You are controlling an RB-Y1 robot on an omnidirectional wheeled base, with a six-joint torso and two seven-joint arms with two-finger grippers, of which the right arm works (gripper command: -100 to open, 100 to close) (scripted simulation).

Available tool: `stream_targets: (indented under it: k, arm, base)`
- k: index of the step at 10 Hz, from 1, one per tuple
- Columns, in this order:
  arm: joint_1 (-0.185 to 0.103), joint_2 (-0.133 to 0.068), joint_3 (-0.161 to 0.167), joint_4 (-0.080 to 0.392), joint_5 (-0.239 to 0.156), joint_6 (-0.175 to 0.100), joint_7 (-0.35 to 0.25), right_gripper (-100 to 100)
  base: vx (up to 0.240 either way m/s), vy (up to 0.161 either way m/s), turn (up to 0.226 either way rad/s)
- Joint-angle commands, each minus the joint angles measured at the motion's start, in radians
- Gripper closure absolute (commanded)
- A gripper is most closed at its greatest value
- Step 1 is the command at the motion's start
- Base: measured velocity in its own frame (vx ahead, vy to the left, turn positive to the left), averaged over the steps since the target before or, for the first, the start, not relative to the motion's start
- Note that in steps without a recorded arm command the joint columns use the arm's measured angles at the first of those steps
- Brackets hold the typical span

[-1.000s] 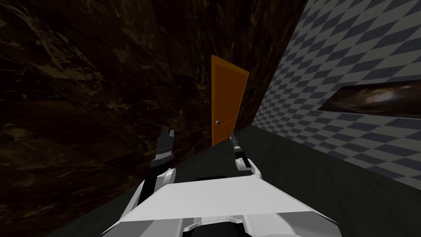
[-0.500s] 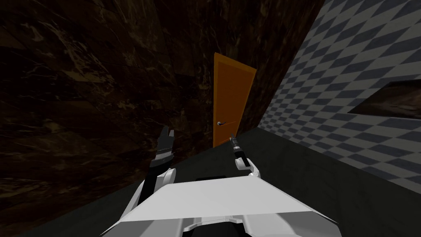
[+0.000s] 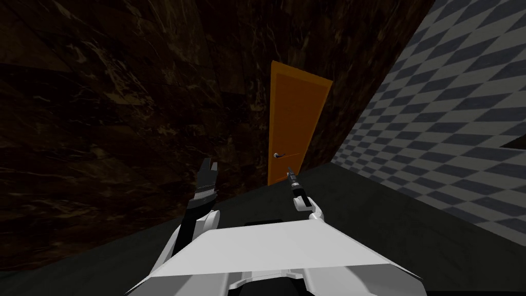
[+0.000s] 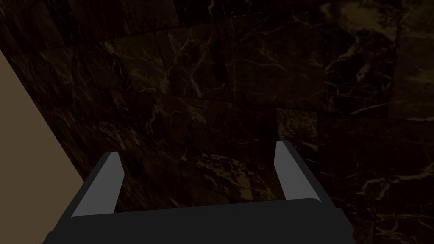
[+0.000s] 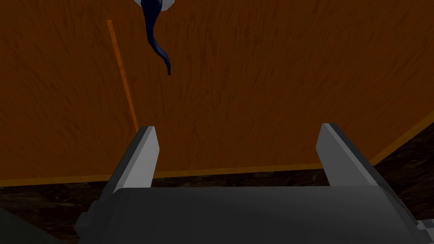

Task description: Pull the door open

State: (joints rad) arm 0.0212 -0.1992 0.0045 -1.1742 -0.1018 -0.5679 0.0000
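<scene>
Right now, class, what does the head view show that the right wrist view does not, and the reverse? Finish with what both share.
Head view, not the right wrist view: the orange door at full height, the checkered wall, and the left gripper raised on my left.
Right wrist view, not the head view: the door's wood grain, and the right gripper with its fingers open, short of the curved dark handle.
Both: the door, its handle, the dark marbled wall, and the right gripper aimed at the door.
</scene>
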Motion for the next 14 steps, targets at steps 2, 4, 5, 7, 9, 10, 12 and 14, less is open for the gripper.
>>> stream_targets:
  k: [2, 4, 5, 7, 9, 10, 12, 14]
  arm:
    - [-0.023, -0.007, 0.000, 0.052, -0.006, -0.011, -0.004, -100]
    - [-0.042, -0.012, 0.001, 0.093, -0.011, -0.018, -0.007, -100]
    - [-0.051, -0.014, 0.001, 0.112, -0.014, -0.022, -0.008, -100]
    - [-0.068, -0.019, 0.001, 0.149, -0.018, -0.029, -0.010, -100]
    - [-0.086, -0.023, 0.001, 0.186, -0.023, -0.036, -0.013, -100]
    - [-0.094, -0.026, 0.001, 0.204, -0.025, -0.040, -0.014, -100]
    - [-0.110, -0.030, 0.001, 0.238, -0.029, -0.046, -0.016, -100]
    - [-0.133, -0.035, 0.001, 0.285, -0.035, -0.055, -0.020, -100]
  base:
    - [0.063, -0.082, 0.121]
    - [0.047, -0.096, 0.168]
    - [0.044, -0.083, 0.137]
    - [0.045, -0.088, 0.121]
    - [0.034, -0.092, 0.128]
    - [0.046, -0.084, 0.129]
    - [0.041, -0.091, 0.126]
    - [0.042, -0.124, 0.187]
